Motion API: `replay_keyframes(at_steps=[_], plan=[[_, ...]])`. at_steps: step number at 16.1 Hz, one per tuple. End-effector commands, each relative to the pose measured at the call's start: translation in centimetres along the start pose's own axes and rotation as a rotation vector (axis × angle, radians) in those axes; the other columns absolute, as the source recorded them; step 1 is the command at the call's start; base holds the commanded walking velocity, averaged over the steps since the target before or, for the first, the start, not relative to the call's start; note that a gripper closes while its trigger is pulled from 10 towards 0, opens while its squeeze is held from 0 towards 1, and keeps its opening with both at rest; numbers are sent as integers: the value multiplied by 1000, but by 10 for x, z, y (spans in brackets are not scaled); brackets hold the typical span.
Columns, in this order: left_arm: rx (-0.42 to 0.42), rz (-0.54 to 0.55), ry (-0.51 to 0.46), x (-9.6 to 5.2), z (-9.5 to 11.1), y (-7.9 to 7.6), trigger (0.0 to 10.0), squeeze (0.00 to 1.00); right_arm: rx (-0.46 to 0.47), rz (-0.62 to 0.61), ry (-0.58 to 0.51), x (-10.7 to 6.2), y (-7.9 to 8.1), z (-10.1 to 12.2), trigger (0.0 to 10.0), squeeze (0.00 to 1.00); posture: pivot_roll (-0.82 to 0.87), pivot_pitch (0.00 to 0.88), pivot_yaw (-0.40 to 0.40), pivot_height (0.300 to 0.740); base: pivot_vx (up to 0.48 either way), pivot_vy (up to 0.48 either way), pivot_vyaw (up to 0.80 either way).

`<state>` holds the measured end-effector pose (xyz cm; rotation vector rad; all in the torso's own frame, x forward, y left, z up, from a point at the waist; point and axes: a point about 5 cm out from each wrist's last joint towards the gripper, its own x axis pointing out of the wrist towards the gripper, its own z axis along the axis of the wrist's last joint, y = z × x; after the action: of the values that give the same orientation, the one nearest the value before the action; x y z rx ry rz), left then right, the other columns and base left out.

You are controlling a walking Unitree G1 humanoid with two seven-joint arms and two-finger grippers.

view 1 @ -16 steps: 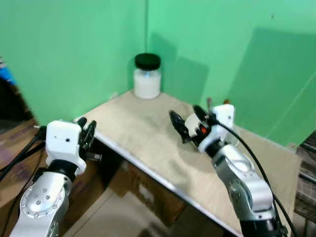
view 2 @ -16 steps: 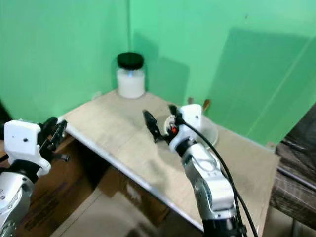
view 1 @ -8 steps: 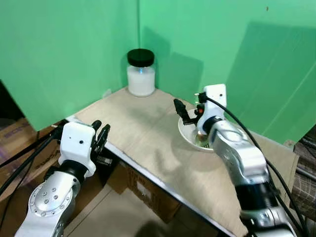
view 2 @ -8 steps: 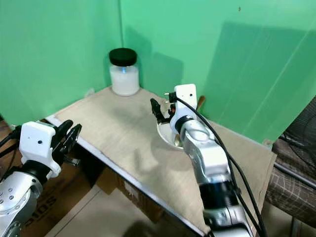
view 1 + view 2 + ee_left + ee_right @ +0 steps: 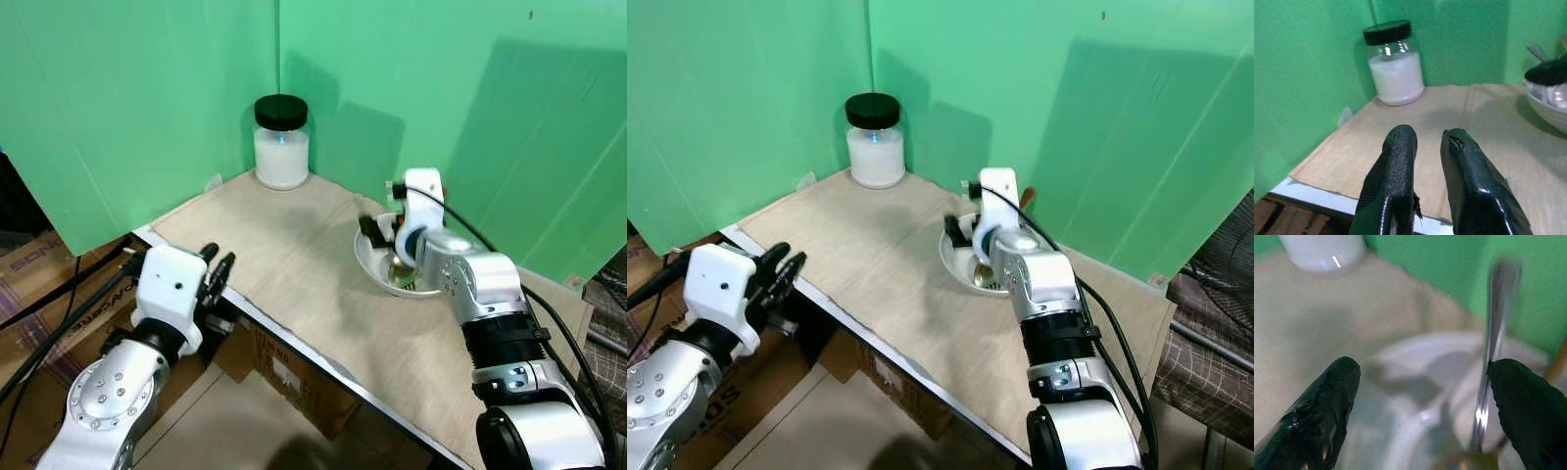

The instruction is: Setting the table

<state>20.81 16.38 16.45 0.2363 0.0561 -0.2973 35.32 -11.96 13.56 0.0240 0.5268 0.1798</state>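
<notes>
A robot stands at the near edge of a desk covered with a beige cloth and backed by green walls. Its right gripper reaches down over a white bowl that sits toward the right of the desk, close to the far wall; the two black fingers are spread wide apart, one on each side of the bowl's hollow, gripping nothing. A metal spoon stands tilted in the bowl, its handle rising just beside one finger, though whether the two touch cannot be told. A brown handle pokes up behind the bowl on its far side. In the far left corner of the desk, well apart from the bowl, stands a glass jar of white contents with a black lid. The left gripper hangs at the desk's near left edge, pointing toward the jar, its fingers close together with a narrow gap and nothing between them. Cardboard boxes sit on the floor beneath the desk.
</notes>
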Motion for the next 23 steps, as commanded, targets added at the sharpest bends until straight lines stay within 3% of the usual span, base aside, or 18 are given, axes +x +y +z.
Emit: replay_keyframes(at_steps=[1,2,3,4,9,10,11,12,15,18,23], plan=[[4,-38,-3,-2,2,-4,10000,0,4,-15,6,0,-2,7,8784,0,39,0,-39,740,0,0,0],[4,-54,-3,-3,2,-5,10000,0,22,-25,27,1,-4,6,7490,0,38,0,-39,740,0,0,0],[6,-69,-6,-5,2,-6,10000,0,43,-39,34,2,-6,5,4902,0,39,0,-40,740,0,0,0],[6,-71,-6,-5,2,-6,10000,0,47,-42,35,3,-7,5,4902,0,39,0,-40,740,0,0,0],[-10,-139,3,-8,1,-12,10000,0,64,-58,55,7,-8,3,2863,0,40,0,-38,740,0,0,0],[-17,-156,2,-10,1,-14,10000,0,63,-56,59,8,-7,2,1765,0,41,0,-38,740,0,0,0],[-24,-168,-1,-11,2,-14,10000,0,62,-55,60,8,-7,2,1451,0,41,0,-38,740,0,0,0],[-41,-193,-9,-12,3,-16,10000,0,61,-53,63,8,-6,2,157,0,41,0,-38,740,0,0,0],[-133,-338,11,-23,4,-22,10000,0,60,-48,76,8,-5,1,0,0,36,0,-38,740,0,0,0],[-118,-505,165,-43,-10,-20,10000,0,56,-43,95,9,-6,-1,0,0,35,0,-36,740,0,0,0],[-100,-491,172,-43,-8,-11,10000,0,58,-36,109,9,-5,-3,0,0,34,0,-36,740,0,0,0]])
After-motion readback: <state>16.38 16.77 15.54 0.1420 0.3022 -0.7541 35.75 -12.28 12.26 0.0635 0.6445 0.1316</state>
